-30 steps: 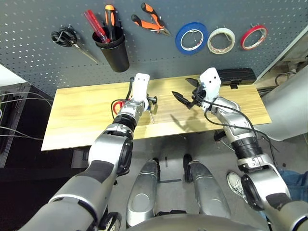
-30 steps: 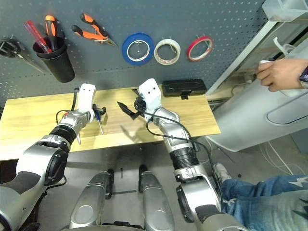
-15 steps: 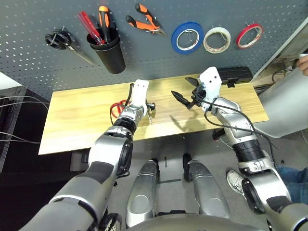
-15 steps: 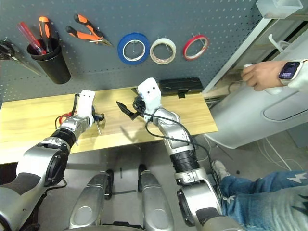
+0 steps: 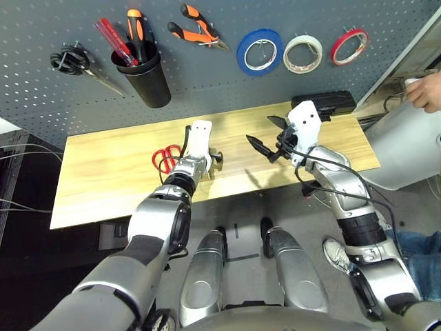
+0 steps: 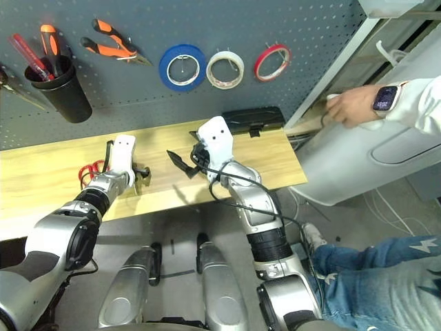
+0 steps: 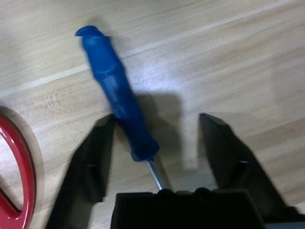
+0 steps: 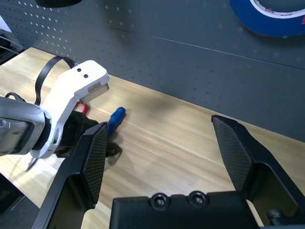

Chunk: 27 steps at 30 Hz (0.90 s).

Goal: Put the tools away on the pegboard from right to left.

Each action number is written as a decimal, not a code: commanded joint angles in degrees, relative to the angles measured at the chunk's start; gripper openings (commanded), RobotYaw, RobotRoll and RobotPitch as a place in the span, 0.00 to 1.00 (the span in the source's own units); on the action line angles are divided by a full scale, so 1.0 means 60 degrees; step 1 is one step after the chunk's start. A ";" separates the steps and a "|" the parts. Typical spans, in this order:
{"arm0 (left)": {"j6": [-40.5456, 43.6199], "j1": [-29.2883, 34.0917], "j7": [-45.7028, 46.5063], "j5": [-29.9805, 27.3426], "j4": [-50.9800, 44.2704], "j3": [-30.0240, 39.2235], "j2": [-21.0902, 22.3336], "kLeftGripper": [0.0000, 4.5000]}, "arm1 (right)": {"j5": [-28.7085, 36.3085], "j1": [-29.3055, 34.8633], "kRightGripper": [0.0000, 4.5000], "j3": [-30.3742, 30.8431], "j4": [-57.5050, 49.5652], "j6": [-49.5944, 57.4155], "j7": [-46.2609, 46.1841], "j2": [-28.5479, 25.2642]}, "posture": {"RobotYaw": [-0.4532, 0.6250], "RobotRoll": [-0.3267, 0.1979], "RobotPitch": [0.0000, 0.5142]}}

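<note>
Left pincer (image 7: pixel 155 143) narrowed around blue screwdriver (image 7: pixel 114 93); table (image 5: pixel 110 162) edge near

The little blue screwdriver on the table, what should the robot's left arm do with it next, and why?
Probably close the jaws of the left gripper on the blue screwdriver. Its handle lies flat on the wooden table between the two fingers, which stand apart around it. The blue tape ring and pliers already hang on the pegboard, so the screwdriver looks next.
</note>
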 commanded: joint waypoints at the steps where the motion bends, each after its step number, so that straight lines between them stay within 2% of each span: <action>1: 0.0243 0.0452 0.0187 -0.0044 0.0291 0.0139 0.0054 0.52 | 0.0075 0.0117 1.00 0.0141 -0.0046 0.0138 0.0069 -0.0009 | 0.30 0.62 0.70; 3: 0.0242 0.0471 0.0230 -0.0074 0.0283 0.0196 0.0054 0.34 | 0.0078 0.0080 1.00 0.0137 0.0015 0.0118 0.0098 -0.0025 | 0.30 0.62 0.70; 7: 0.0200 0.0536 0.0260 -0.0174 0.0245 0.0294 0.0031 0.11 | 0.0069 0.0002 1.00 0.0116 0.0207 0.0507 0.0023 -0.0013 | 0.32 0.62 0.70; 12: -0.0203 0.0561 0.0253 -0.0285 0.0094 0.0416 0.0003 0.11 | 0.0071 -0.0125 1.00 0.0078 0.0580 0.1238 -0.0221 0.0105 | 0.34 0.62 0.69; 18: -0.0893 0.0657 0.0145 -0.0497 -0.0531 0.0617 0.0092 0.11 | 0.0027 -0.0481 1.00 0.0102 0.1181 0.1024 -0.0180 0.0204 | 0.38 0.62 0.67; 22: -0.0986 0.1276 -0.0314 -0.0570 -0.2265 0.0418 0.0171 0.11 | 0.0033 -0.0832 1.00 0.0050 0.1728 0.0763 -0.0112 0.0230 | 0.41 0.62 0.65; 26: 0.0094 0.3883 -0.1103 -0.0642 -0.7871 -0.0224 0.0351 0.11 | 0.0037 -0.1231 1.00 -0.0063 0.2381 0.0343 0.0003 0.0175 | 0.44 0.62 0.61; 27: 0.0374 0.4259 -0.1139 -0.0679 -0.8660 -0.0286 0.0363 0.11 | 0.0039 -0.1291 1.00 -0.0086 0.2526 0.0253 0.0027 0.0166 | 0.45 0.62 0.61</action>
